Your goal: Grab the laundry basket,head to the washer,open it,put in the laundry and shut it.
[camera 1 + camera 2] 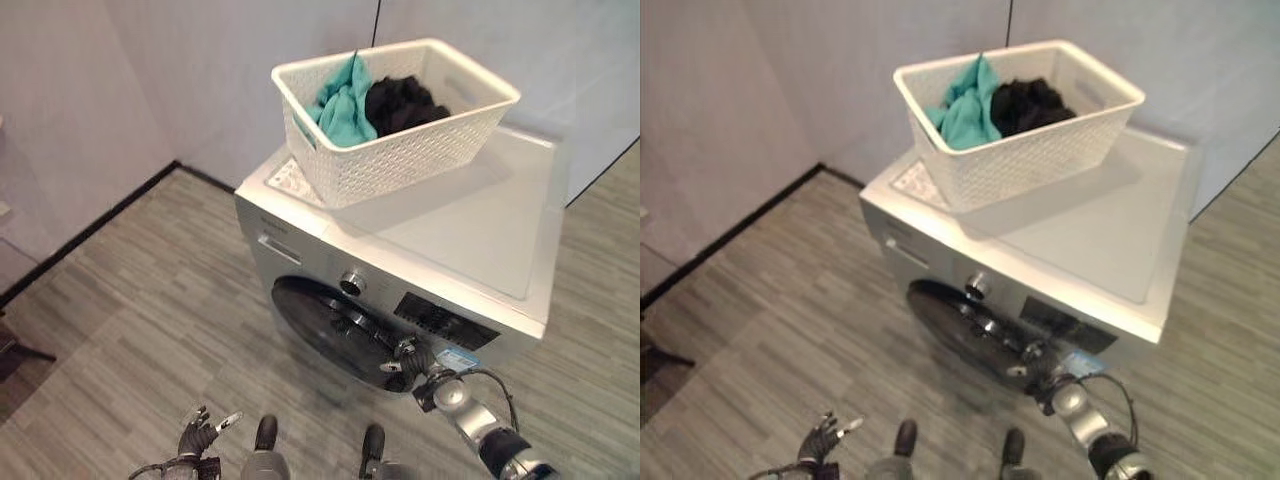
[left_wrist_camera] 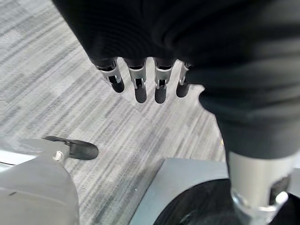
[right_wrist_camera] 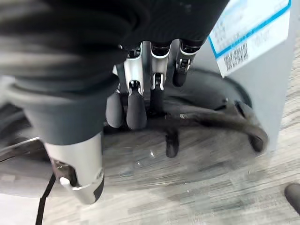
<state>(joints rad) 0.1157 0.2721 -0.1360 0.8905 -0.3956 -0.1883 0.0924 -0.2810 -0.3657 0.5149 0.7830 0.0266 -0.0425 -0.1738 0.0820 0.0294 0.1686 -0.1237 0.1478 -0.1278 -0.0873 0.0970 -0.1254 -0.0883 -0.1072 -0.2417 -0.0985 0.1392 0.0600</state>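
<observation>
I see the white woven plastic laundry basket (image 1: 400, 120) sitting on top of the silver front-load washer (image 1: 470, 240), w/ teal cloth (image 1: 343, 105) and black cloth (image 1: 400, 102) inside. My right hand (image 1: 415, 362) is at the dark round washer door (image 1: 330, 330), fingers (image 3: 157, 91) spread near its rim. Left hand (image 1: 200, 432) hangs low over the grey wood-look floor (image 1: 130, 320), fingers (image 2: 136, 82) relaxed, slightly spread, holding nothing.

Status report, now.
Right hand at washer door edge, fingers spread. Left hand idle, low, open. Laundry basket on washer top. Nothing in the way.
</observation>
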